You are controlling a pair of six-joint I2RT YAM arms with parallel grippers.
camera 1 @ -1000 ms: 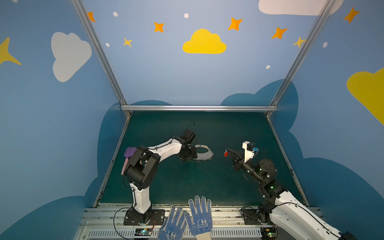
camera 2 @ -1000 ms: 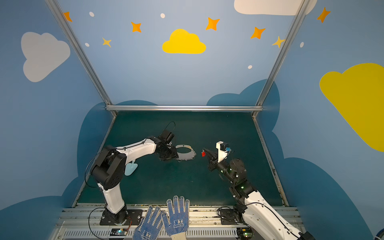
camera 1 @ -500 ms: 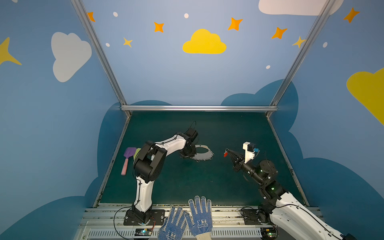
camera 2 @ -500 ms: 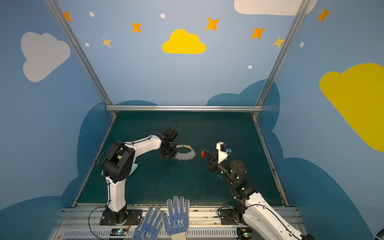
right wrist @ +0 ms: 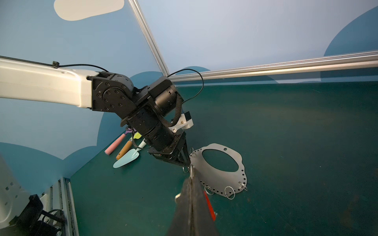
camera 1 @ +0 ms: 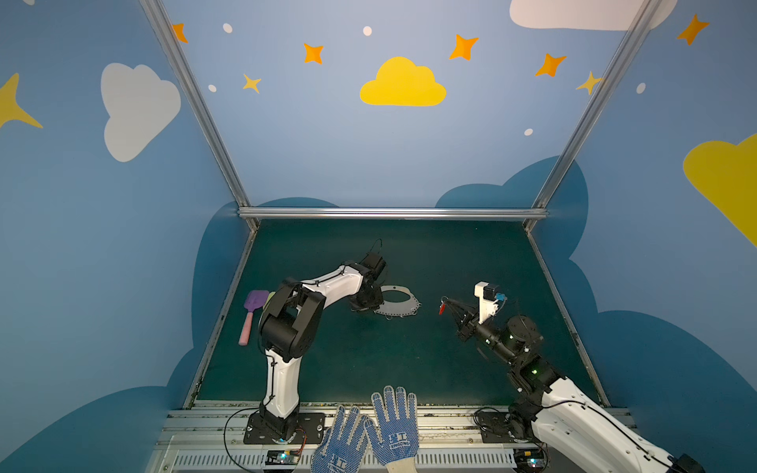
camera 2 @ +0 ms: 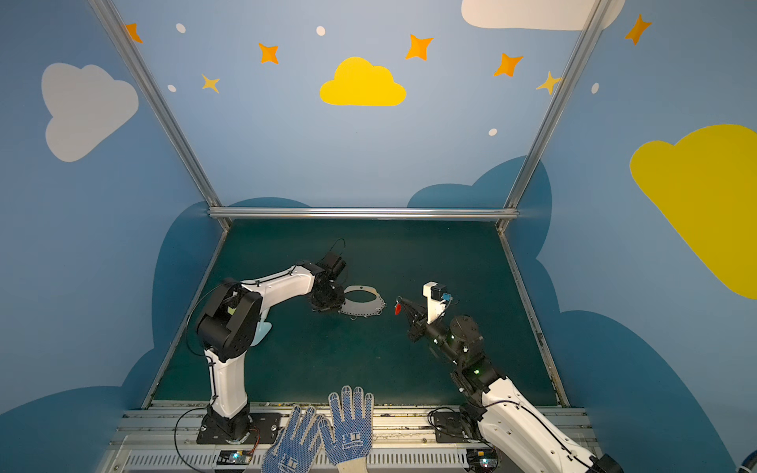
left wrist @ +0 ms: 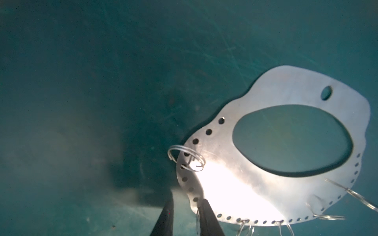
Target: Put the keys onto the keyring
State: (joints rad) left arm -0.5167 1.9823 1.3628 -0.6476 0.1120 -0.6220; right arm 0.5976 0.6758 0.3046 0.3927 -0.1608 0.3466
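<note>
My right hand (camera 1: 448, 303) grips the keys (right wrist: 209, 204), apart from the keyring (left wrist: 276, 90); my left hand (left wrist: 187, 199), narrow, straddles its split ring (left wrist: 197, 216). Nothing threaded yet.

One keyring (camera 1: 398, 310), one key (camera 1: 441, 307), two gloves (camera 1: 394, 426).

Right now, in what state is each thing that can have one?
keyring, lying on the mat.
keys, held in the air, not yet on a ring.
right tool, shut on the keys.
left tool, jaws a little apart at the keyring's rim; grip unclear.
split rings, hanging in the rim holes; those in view carry no key.
toy shovels, lying flat, untouched.
</note>
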